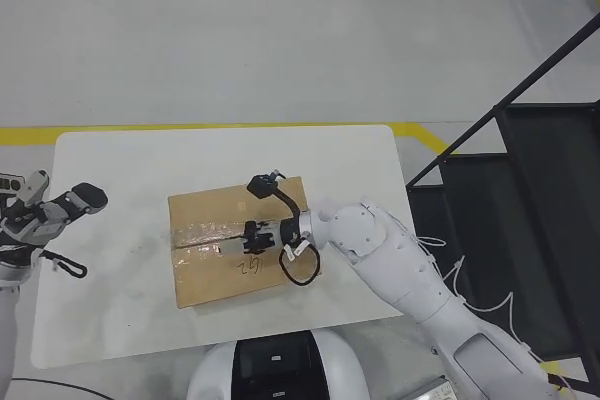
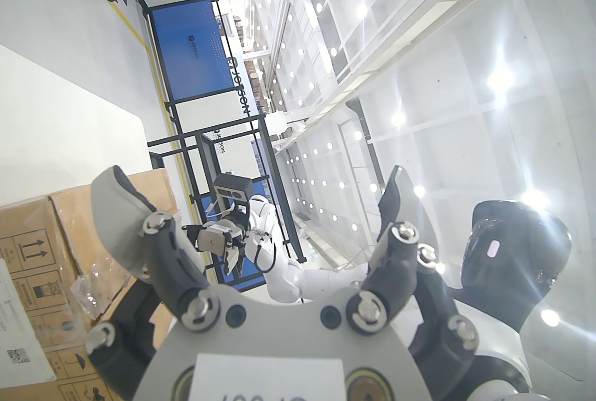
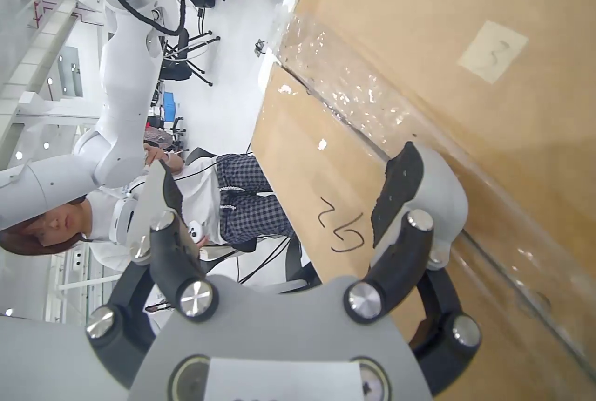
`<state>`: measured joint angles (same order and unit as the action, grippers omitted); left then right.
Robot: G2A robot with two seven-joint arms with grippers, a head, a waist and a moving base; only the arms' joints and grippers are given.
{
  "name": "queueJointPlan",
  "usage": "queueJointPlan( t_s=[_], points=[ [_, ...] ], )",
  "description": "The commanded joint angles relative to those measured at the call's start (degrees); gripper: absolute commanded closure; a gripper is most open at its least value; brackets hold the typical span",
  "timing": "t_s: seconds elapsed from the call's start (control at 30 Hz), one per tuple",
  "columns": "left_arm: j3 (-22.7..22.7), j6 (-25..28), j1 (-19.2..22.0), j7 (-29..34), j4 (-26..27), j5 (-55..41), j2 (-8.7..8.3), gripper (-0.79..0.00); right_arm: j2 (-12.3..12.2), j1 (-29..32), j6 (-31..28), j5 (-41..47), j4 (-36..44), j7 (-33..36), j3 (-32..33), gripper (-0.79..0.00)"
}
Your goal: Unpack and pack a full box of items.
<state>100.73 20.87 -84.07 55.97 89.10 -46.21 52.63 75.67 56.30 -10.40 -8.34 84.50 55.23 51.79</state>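
A sealed cardboard box is sitting closed near the middle of the white worktop. A strip of glossy clear tape is running along the centre seam where its two top flaps meet. The robot's right end effector is hovering low over the lid with its fingers spread wide and grasping nothing. One dark pad is sitting on or just above the tape, beside a handwritten mark. The left end effector is hanging well apart from the box, its fingers just inside the worktop's edge. It too is released and empty, and it is looking across at the carton's printed side, where the tape is ending in a crumpled tail. The box is looking stiff and flat-sided. If it is full, as the task says, it is probably heavy, so it is likely to stay put under a pull but be hard to lift with one arm. The lid panels are appearing too broad for the open fingers to span, and the shiny film is likely offering little friction. The most promising holds are seeming to be the loose tape tail at the seam's end and, once the seal is broken, the free edge of a flap along the seam. The corrugated board is likely to bend or tear if it is pinched hard at a corner.
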Motion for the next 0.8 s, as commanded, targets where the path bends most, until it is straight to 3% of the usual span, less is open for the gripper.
queueJointPlan(
  t_s=[0.0, 0.27, 0.77],
  points=[
    [0.2, -0.1, -0.2, 0.0, 0.0, -0.1, 0.05, -0.785, 0.5, -1.1, 0.4, 1.2, -0.9, -0.9, -1.1, -0.785],
    [1.4, -0.7, -0.5, 0.3, -0.1, -0.3, 0.23, -0.785, 3.3, -6.7, 3.5, 6.4, -7.8, -5.6, -6.6, -0.785],
    [3.3, -1.1, -2.1, -0.4, 0.0, -0.8, 0.68, -0.785, 10.5, -15.9, 1.3, 11.6, -17.2, -12.0, -18.1, -0.785]
  ],
)
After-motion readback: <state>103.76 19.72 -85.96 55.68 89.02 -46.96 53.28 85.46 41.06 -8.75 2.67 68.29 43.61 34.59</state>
